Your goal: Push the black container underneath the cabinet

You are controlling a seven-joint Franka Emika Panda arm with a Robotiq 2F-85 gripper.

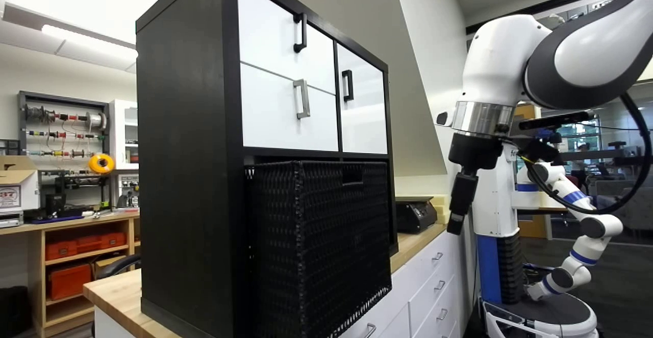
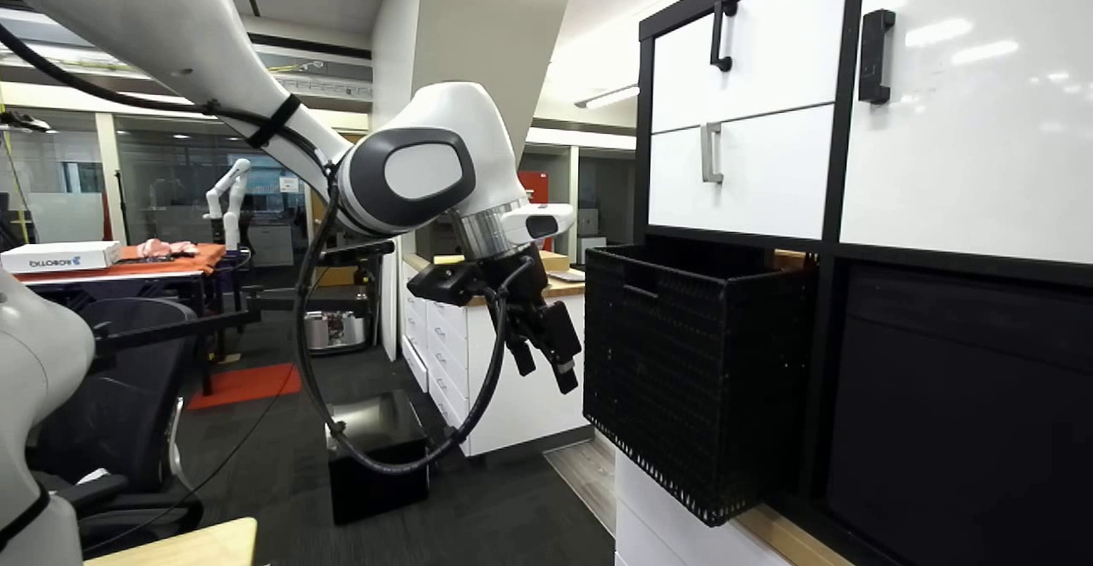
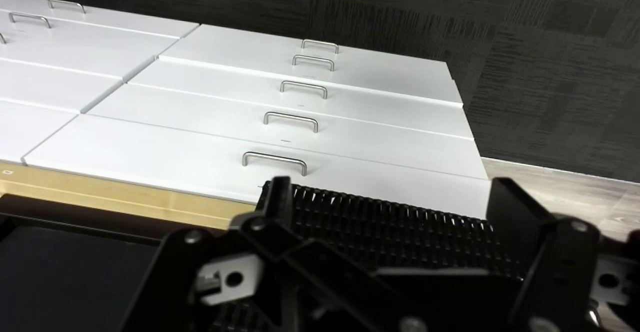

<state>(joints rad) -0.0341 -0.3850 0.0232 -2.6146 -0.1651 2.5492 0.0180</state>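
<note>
The black container [image 1: 342,241] is a ribbed woven box with a handle slot. In both exterior views it sticks well out of a lower opening of the cabinet [image 1: 183,149], below the white fronts. The container [image 2: 649,361] also stands out from the cabinet [image 2: 743,173] and past the counter edge. My gripper [image 2: 546,370] is in front of the container's front face, pointing down, apparently apart from it; it also shows in an exterior view [image 1: 456,221]. In the wrist view the gripper [image 3: 392,187] has its fingers wide apart, nothing held, with the container's ribbed face [image 3: 395,222] behind them.
White counter drawers [image 3: 200,136] with metal handles lie below the container. The wooden counter top [image 1: 115,297] bears the cabinet. A black device [image 1: 418,215] stands on the counter beside the cabinet. A chair [image 2: 128,395] and a black box [image 2: 380,463] stand on the floor.
</note>
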